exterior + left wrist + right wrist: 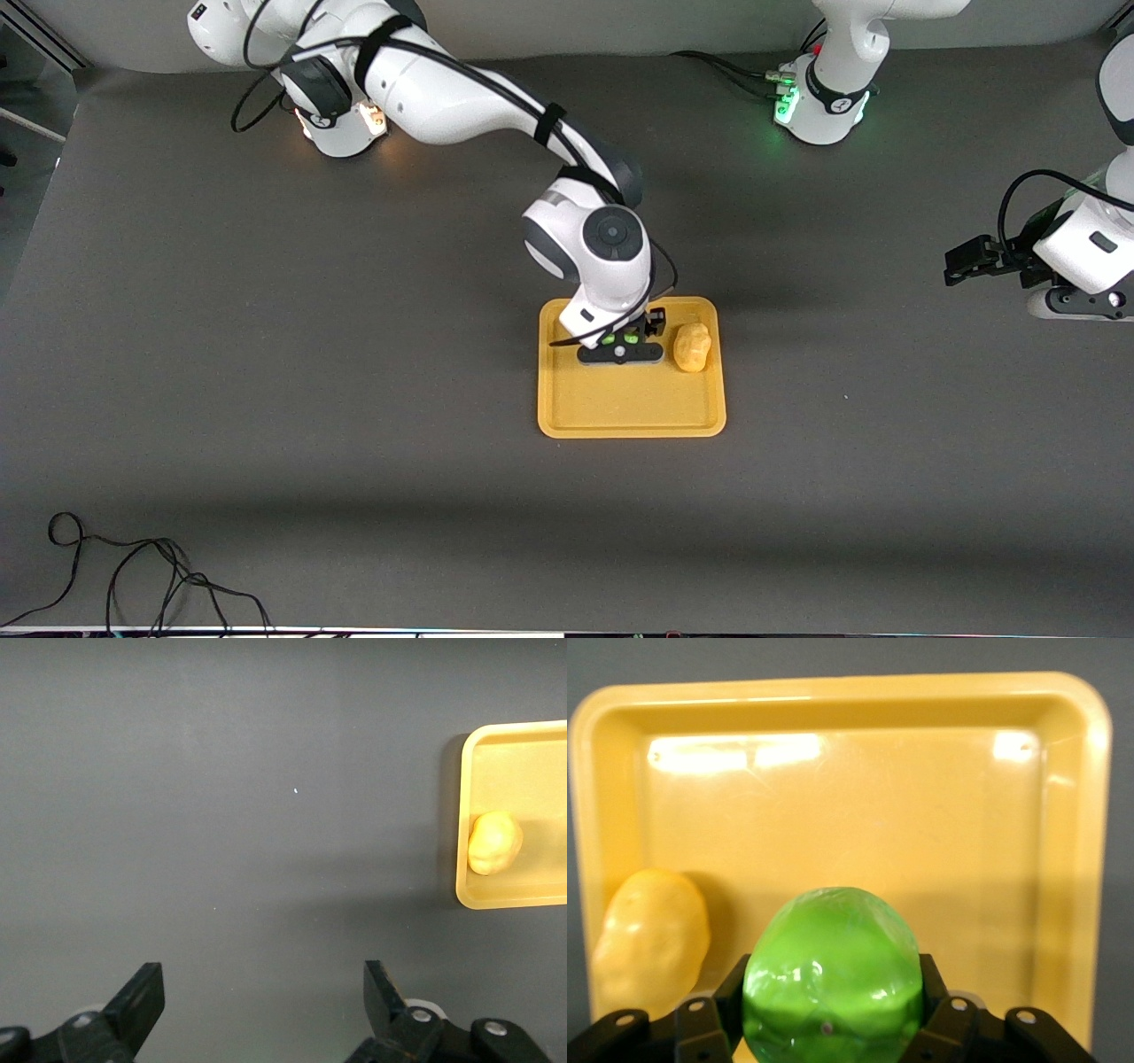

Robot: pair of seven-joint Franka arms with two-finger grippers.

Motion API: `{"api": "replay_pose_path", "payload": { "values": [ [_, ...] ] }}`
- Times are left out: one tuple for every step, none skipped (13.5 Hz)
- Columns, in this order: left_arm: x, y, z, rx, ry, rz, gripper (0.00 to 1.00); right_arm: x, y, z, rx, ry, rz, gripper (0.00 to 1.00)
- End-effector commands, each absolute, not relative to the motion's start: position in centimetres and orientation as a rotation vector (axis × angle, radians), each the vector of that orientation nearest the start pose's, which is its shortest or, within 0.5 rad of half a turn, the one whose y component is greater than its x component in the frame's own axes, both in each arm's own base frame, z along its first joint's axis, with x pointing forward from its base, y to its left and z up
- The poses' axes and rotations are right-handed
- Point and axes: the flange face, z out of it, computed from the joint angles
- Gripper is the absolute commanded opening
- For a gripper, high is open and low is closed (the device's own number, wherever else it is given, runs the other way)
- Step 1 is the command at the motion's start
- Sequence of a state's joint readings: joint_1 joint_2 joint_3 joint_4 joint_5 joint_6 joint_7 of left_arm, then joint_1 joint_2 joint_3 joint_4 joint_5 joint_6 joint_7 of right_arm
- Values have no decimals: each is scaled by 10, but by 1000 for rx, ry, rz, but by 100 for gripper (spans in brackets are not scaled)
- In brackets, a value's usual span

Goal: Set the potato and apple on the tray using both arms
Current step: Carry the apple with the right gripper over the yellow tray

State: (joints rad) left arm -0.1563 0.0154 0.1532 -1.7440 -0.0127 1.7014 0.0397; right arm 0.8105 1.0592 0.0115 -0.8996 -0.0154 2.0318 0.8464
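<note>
The yellow-orange tray [629,408] lies mid-table. The potato [692,347] rests in it by the rim toward the left arm's end; it also shows in the right wrist view [651,939] and the left wrist view [493,842]. My right gripper [620,344] is low over the tray's part farther from the front camera, shut on the green apple [833,966] beside the potato. I cannot tell whether the apple touches the tray floor [877,797]. My left gripper [957,264] waits open and empty over bare table, off the tray [514,753]; its fingers [142,1001] are spread wide.
The tray's half nearer to the front camera is bare. A black cable [133,576] lies at the table edge nearest the front camera, toward the right arm's end. The arm bases [819,106] stand along the edge farthest from that camera.
</note>
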Motion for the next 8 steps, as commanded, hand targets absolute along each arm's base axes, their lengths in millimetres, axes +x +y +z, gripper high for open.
{"api": "replay_pose_path", "payload": {
  "values": [
    [560,3,551,-3160,51,74,100,558,580,239,-3094,60,-164,37],
    [560,2,551,-3160,51,74,100,559,579,230,-3091,63,-171,37],
    [560,2,552,-3160,51,74,100,561,578,218,-3090,65,-176,37],
    [559,2,552,-3159,49,79,100,561,579,211,-3086,66,-180,37],
    [560,2,552,-3159,51,77,100,561,579,209,-3084,65,-181,37],
    [560,2,553,-3159,54,69,100,559,580,208,-3085,62,-178,37],
    [560,2,554,-3159,68,65,100,559,580,207,-3086,62,-176,38],
    [560,6,554,-3161,61,67,100,559,579,203,-3088,62,-173,38]
  ]
}}
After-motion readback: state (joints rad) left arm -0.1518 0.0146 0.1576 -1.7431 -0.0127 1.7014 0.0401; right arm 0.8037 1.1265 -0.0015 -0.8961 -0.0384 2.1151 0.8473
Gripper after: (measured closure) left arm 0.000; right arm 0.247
